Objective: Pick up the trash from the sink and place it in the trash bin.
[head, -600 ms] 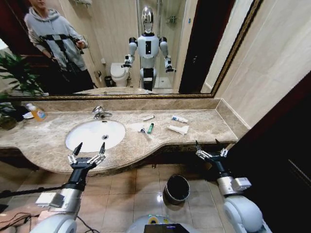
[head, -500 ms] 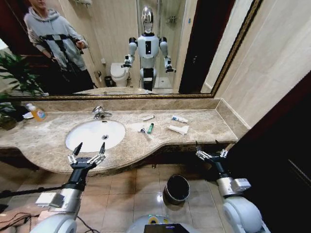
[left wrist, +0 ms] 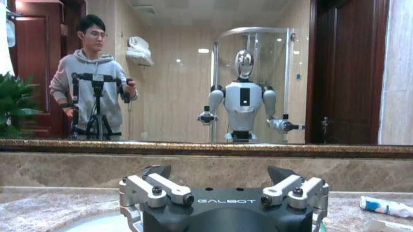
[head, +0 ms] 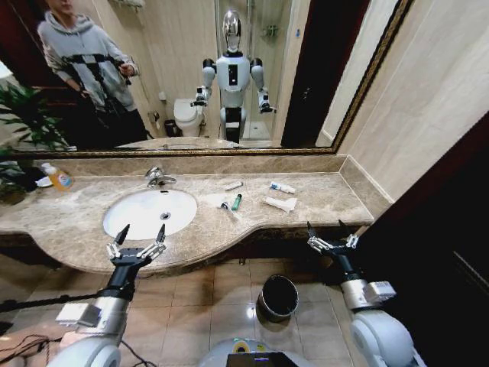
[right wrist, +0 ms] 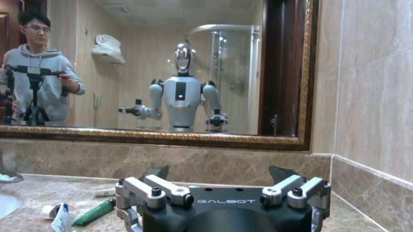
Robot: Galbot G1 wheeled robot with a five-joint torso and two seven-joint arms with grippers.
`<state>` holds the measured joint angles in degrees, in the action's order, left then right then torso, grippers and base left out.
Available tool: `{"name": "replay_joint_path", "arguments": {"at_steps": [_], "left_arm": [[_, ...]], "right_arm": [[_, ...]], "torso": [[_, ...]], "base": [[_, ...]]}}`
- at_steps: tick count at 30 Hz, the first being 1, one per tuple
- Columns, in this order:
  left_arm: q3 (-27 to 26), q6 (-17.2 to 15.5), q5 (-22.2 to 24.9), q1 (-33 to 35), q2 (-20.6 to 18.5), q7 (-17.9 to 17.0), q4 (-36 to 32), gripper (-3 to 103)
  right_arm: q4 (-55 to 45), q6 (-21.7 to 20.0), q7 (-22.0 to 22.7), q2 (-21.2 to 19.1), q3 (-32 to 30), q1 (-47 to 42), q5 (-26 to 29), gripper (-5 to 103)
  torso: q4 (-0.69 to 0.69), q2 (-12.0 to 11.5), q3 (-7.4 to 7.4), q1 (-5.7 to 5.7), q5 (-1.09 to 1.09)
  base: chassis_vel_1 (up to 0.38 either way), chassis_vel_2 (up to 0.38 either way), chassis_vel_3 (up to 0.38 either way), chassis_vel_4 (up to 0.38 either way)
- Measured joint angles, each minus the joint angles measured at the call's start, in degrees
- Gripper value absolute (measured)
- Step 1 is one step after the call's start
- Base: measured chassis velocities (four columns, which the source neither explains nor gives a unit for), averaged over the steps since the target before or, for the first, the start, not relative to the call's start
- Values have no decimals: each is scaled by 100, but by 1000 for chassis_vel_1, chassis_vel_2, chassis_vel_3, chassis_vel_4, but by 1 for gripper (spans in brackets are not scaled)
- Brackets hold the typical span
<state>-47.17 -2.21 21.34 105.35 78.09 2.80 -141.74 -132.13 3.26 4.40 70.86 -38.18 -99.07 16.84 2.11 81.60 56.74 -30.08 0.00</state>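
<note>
The white oval sink [head: 141, 215] is set in the beige marble counter, and its basin looks bare. The trash lies on the counter beside it, on the right arm's side: a green tube [head: 237, 202], two small white tubes [head: 233, 185] [head: 282, 187] and a flat white sachet [head: 280, 203]. On the floor below the counter stands the round black trash bin [head: 279, 296]. My left gripper [head: 137, 237] is open at the counter's front edge before the sink. Level with the counter's right end, my right gripper [head: 329, 232] is also open. In the right wrist view my gripper [right wrist: 219, 173] faces the mirror.
A chrome faucet [head: 158, 177] stands behind the sink. An orange-yellow soap bottle [head: 58, 177] and a plant [head: 19, 130] are at the far left. A mirror backs the counter and a tiled wall closes the right side. A cable [head: 30, 302] runs over the floor on the left.
</note>
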Motion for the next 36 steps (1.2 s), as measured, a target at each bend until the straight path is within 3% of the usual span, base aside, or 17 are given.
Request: {"name": "replay_joint_path", "arguments": {"at_steps": [7, 10, 20, 23, 36], "left_arm": [[0, 0, 0, 0, 0, 0, 0, 100], [0, 0, 0, 0, 0, 0, 0, 100], [0, 0, 0, 0, 0, 1, 0, 100], [0, 0, 0, 0, 0, 2, 0, 100], [0, 0, 0, 0, 0, 0, 0, 100]], "right_arm": [[223, -241, -60, -179, 200, 403, 71, 100], [699, -511, -163, -525, 453, 1064, 297, 100], [1719, -737, -482, -1282, 1063, 2234, 607, 100], [2107, -839, -591, -1469, 1540, 2887, 654, 100], [3545, -960, -810, -1503, 2896, 4540, 661, 100]], "torso": [[0, 0, 0, 0, 0], [0, 0, 0, 0, 1], [0, 0, 1, 0, 1], [0, 0, 1, -1, -1], [0, -1, 1, -1, 1]], "base": [[0, 0, 0, 0], [0, 0, 0, 0], [0, 0, 0, 0], [0, 0, 0, 0], [0, 0, 0, 0]]}}
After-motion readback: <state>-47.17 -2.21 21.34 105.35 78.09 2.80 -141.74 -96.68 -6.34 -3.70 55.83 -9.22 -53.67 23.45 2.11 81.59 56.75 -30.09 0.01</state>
